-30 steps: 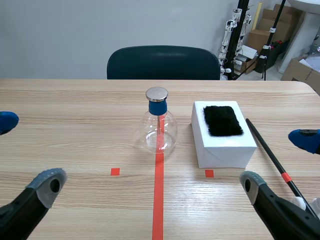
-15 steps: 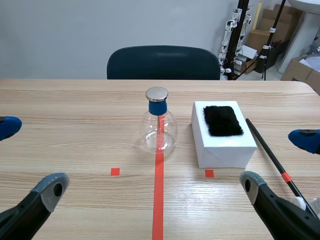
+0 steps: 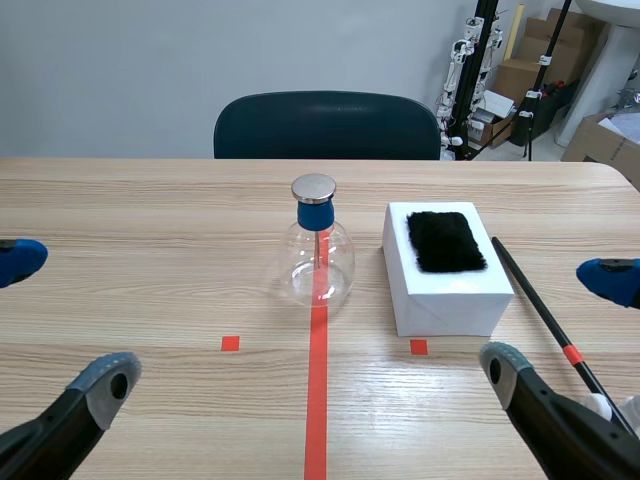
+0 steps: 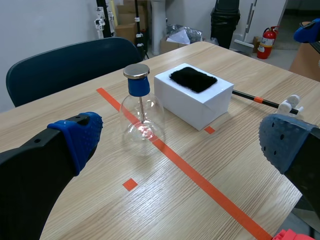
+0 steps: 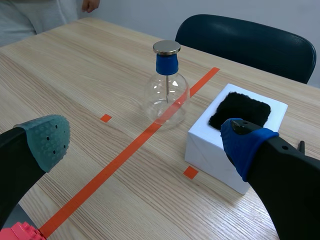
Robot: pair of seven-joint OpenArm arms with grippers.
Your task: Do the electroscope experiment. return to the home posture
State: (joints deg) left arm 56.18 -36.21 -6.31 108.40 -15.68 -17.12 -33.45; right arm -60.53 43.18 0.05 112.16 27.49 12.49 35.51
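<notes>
Thick black fingers [image 5: 285, 175], dotted pads [image 4: 80, 135] blue or grey-green

L hand [image 4: 182, 142] open, flask [image 4: 141, 125] ahead, white box [image 4: 200, 103] beside.

I count 1 clear glass blue-stoppered flask [image 3: 318, 262], 1 white cardboard box [image 3: 447, 288], 1 black fur pad [image 3: 445, 241], 1 thin black rod [image 3: 535, 299].
</notes>
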